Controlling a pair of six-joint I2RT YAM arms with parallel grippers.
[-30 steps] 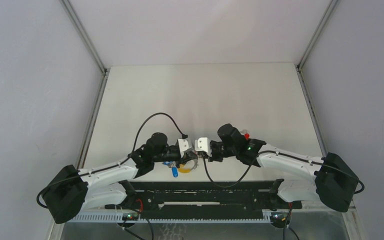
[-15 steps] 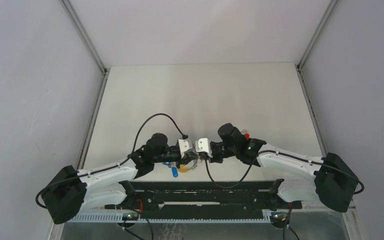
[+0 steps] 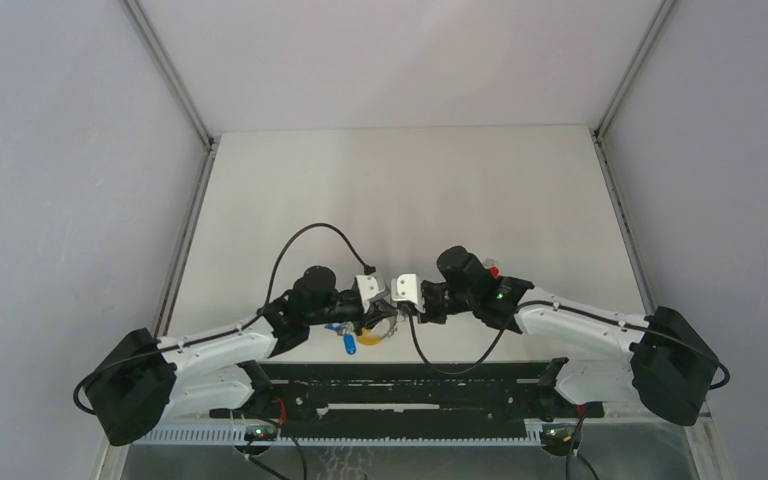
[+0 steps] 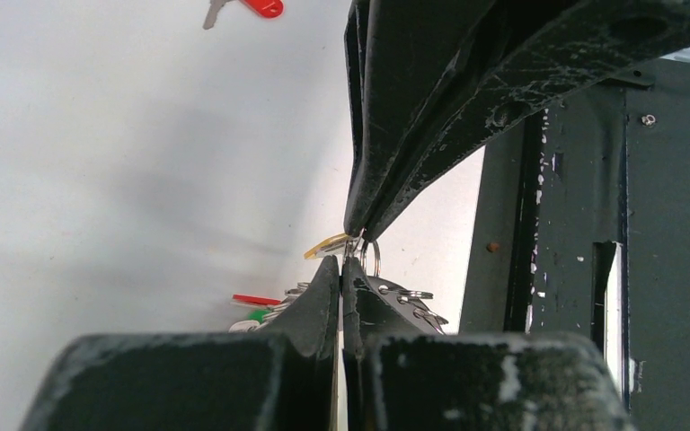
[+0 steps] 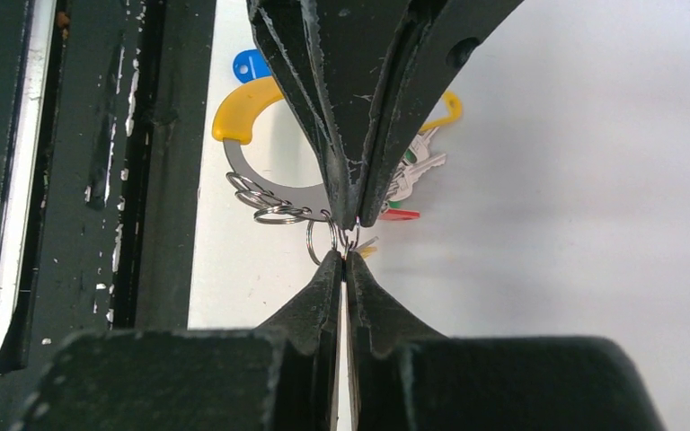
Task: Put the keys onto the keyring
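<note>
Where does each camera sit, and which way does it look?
Top external: high behind, looking down on the table; left arm and right arm show.
Left wrist: on the left arm, looking past the left gripper at the right gripper.
Right wrist: on the right arm, facing the opposite way past its gripper.
Both wrist views share the keyring between the grippers.

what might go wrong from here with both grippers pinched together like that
The left gripper and right gripper are both shut, meeting tip to tip at a thin metal ring of the keyring, so a small slip could drop it. Pulling apart could drag the keyring and its bunch. The red key lies loose on the table, where an arm might knock it.
</note>
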